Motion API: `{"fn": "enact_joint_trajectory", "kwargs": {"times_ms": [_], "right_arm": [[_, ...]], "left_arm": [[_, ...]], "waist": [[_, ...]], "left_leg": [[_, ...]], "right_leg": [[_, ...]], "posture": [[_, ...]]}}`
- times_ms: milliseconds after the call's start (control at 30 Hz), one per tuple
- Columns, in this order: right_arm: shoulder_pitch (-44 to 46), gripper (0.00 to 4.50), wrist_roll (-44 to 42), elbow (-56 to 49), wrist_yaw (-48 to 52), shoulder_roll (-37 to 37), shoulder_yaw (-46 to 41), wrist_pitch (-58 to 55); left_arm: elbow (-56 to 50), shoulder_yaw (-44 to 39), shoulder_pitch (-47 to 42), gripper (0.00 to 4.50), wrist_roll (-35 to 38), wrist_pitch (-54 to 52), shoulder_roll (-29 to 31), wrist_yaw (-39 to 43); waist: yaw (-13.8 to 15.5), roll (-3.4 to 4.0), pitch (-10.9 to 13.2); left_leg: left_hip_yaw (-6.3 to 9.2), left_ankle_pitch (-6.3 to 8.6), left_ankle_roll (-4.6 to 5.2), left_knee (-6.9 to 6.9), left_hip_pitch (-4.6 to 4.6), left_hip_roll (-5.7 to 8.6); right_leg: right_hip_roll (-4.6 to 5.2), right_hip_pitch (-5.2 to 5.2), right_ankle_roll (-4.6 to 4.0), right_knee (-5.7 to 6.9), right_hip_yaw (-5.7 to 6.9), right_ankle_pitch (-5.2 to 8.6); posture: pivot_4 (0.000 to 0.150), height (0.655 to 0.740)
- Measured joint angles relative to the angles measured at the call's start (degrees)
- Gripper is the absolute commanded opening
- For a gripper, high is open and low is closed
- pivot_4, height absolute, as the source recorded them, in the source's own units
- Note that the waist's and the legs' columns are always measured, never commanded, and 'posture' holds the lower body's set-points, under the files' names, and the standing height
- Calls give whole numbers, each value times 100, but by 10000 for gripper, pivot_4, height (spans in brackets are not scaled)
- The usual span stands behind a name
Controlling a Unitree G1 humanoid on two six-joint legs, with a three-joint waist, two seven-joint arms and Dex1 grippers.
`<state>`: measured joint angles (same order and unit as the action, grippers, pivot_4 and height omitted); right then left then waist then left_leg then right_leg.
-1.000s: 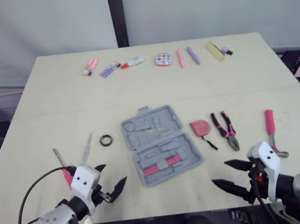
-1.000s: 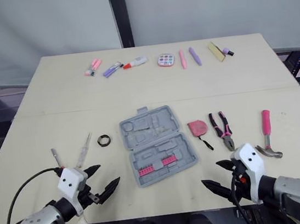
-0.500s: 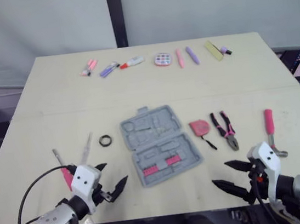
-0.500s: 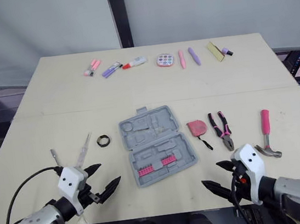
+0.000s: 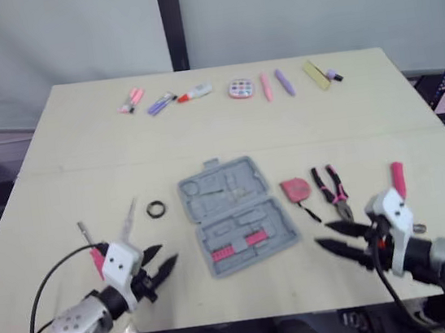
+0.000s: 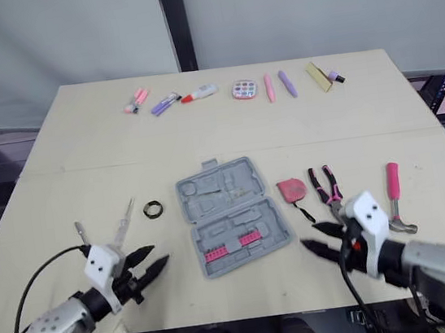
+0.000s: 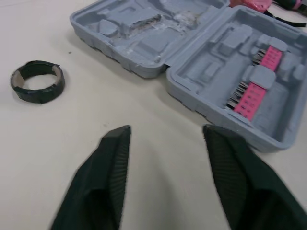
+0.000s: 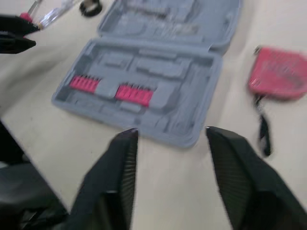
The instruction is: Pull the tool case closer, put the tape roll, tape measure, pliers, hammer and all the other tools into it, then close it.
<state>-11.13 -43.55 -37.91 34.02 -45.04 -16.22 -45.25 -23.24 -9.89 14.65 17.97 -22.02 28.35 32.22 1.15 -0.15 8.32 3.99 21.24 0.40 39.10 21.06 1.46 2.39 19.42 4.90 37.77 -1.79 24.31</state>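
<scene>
**Fig.** The open grey plastic tool case (image 5: pixel 233 214) lay at the centre of the frame on the pale wooden table (image 5: pixel 81 152). Both moulded halves faced up, with pink bit strips (image 7: pixel 261 72) in the nearer half, and none of the loose tools was in it. The small black tape roll (image 5: pixel 156 209) lay just left of the case. The pink tape measure (image 5: pixel 295 190), the pink-and-black pliers (image 5: pixel 333 193) and the pink-handled hammer (image 5: pixel 398 180) lay in a row to its right. They were apart from one another, apparently so that each could be picked up singly. The left gripper (image 5: pixel 167 254) and right gripper (image 5: pixel 324 235) were held low at lower left and lower right, flanking the case, each with fingers about half open and holding nothing. Both pointed toward the case's nearer half. This suggested that pulling the case closer was the step in hand, taken from both sides so the open case would not swivel
</scene>
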Motion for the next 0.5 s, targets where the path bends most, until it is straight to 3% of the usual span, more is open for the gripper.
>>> {"fn": "enact_joint_trajectory", "kwargs": {"times_ms": [67,500], "right_arm": [[364,1233,116,223,-3,-54,70,-15],[2445,436,1259,1856,311,-104,1835,73]], "left_arm": [[182,7,-232,717,-7,3,45,38],[1267,839,-1875,174,-267,-432,15,87]], "waist": [[2,0,0],[-51,0,0]], "left_leg": [[1,0,0,-2,2,0],[2,0,1,7,5,7]], "right_leg": [[0,6,0,7,2,0],[4,21,0,42,11,0]], "posture": [[1500,7336],[1500,7336]]}}
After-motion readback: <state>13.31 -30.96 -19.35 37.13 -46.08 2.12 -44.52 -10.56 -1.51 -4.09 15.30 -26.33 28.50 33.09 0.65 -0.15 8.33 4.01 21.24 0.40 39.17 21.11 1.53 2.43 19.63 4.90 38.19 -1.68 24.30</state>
